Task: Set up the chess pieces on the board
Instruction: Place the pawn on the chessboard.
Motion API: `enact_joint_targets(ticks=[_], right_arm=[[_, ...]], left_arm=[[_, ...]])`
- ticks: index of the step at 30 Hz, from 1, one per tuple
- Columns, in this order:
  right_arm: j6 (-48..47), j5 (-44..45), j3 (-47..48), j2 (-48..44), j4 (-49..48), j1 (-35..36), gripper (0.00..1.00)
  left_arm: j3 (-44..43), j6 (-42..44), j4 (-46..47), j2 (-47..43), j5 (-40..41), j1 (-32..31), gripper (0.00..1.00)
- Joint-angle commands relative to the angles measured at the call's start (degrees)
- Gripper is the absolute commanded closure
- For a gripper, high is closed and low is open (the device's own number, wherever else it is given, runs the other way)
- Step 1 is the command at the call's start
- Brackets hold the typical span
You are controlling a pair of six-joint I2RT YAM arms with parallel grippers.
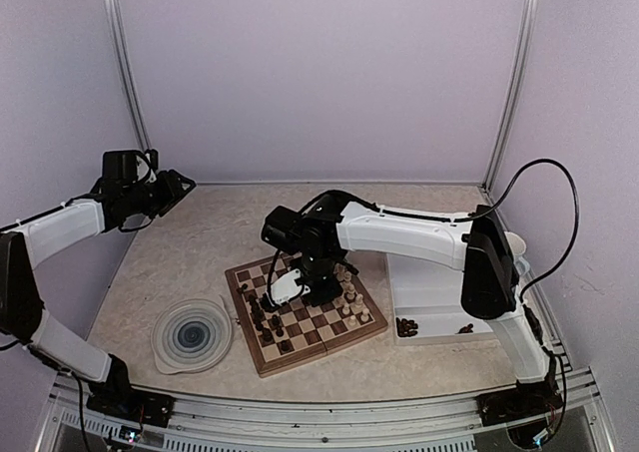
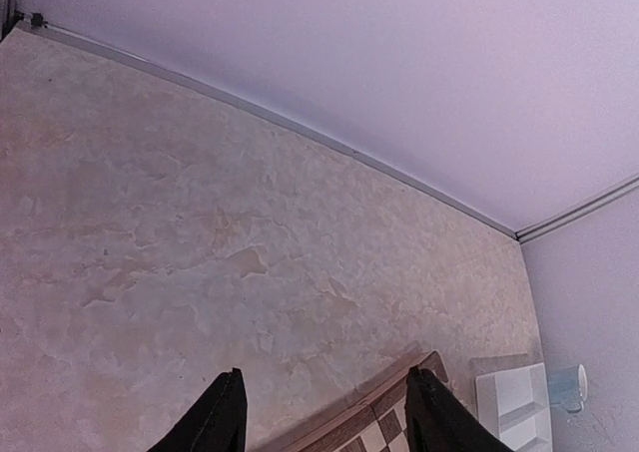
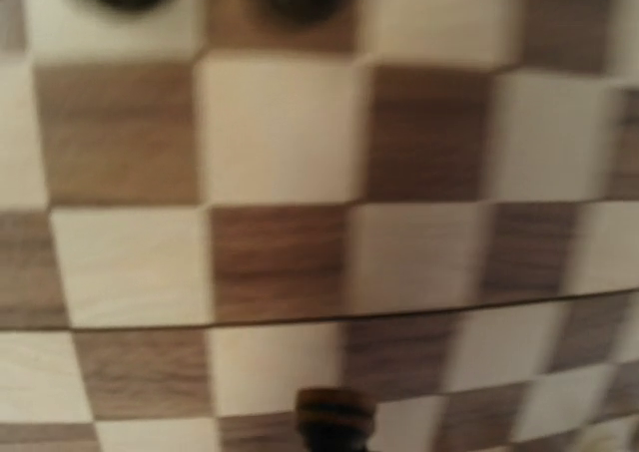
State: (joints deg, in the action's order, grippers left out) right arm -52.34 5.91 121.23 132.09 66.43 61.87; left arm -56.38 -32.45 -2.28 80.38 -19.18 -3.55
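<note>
**Beige mottled table in a lavender booth: contents, left to right**

Surface: table [image 1: 190, 247], beige with a marbled stone pattern and a matt finish. A silver rail [image 1: 300, 404] runs along the near edge.
Room: plain lavender walls [image 1: 319, 73] on three sides. Slim metal posts [image 1: 124, 73] rise in the far corners.

1. Left arm [image 1: 60, 227]: white with black joints, raised over the table's left edge. The left claw [image 1: 183, 185] points toward the middle. In its wrist view the two black fingers [image 2: 218, 420] stand about half spread, with bare table and a corner of the board behind them. It grips nothing.
2. Plate [image 1: 192, 334]: round, blue-grey swirl, on the near left of the table, just beside the board.
3. Board [image 1: 319, 336]: brown and tan checks with a reddish-brown wood border, lying mid-table and turned slightly askew. The chess pieces on it are dark pieces [image 1: 265, 317] clustered along its left side and pale pieces [image 1: 356, 294] on its right.
4. Right arm [image 1: 409, 234]: white, reaching leftward over the board. The right claw [image 1: 305, 290] is low over the middle squares and closed. Its blurred wrist view shows squares close up and one dark piece top [image 3: 332, 417] at the lower edge. Whether the claw grips that piece cannot be told.
5. Tray [image 1: 439, 282]: white, two compartments, right of the board. A few loose dark pieces [image 1: 406, 325] lie in the near compartment.
</note>
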Motion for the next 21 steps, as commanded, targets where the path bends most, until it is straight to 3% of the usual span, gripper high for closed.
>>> enact_joint_targets(ticks=[1,11,17,21], right_arm=[[-4.23,6.29,2.11,3.16,7.3,1.23,0.96],[-4.89,7.77,3.23,6.12,6.31,1.79,0.92],[-4.73,6.84,2.73,5.54,4.29,2.02,0.77],[-4.28,5.93,2.11,4.83,3.59,2.03,0.73]], left_arm=[[0.01,1.07,1.07,-1.73,-3.66,0.74,0.45],[0.39,0.33,1.66,-1.85,-5.5,0.74,0.45],[0.36,0.06,1.71,-1.0,-6.17,0.74,0.45],[0.39,-0.07,1.66,-0.42,-6.43,0.68,0.45]])
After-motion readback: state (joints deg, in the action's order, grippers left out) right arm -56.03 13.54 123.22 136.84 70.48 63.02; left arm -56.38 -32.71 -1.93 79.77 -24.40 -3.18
